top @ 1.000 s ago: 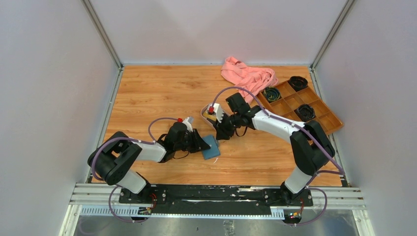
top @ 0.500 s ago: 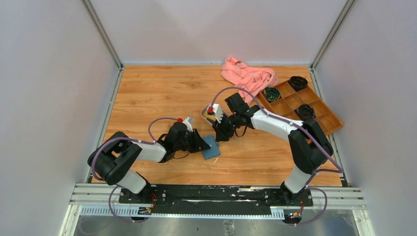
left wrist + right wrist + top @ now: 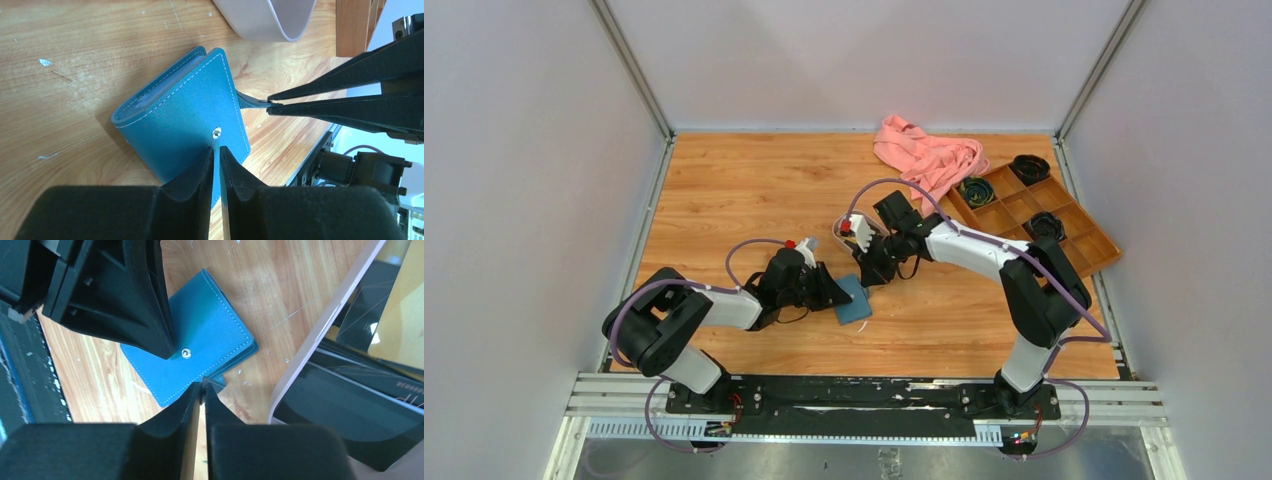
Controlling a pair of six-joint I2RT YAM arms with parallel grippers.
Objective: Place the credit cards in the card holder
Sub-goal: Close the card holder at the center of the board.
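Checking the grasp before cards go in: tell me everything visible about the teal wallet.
The teal-blue fold-over wallet, leather-like with pale stitching and a metal snap, rests on the wooden table, partly open, paler lining showing. The left gripper presses on its cover beside the snap; the right gripper pinches an inner flap.

The card holder (image 3: 180,117) is matt, fine-grained leather or imitation, with a shiny metal snap (image 3: 216,132). The table (image 3: 75,60) is scuffed wood grain. The credit cards (image 3: 350,405) look glossy, their tray (image 3: 320,337) smooth, probably plastic.

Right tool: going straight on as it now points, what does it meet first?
The card holder; the right tool looks shut on its edge, with the left tool just beyond.
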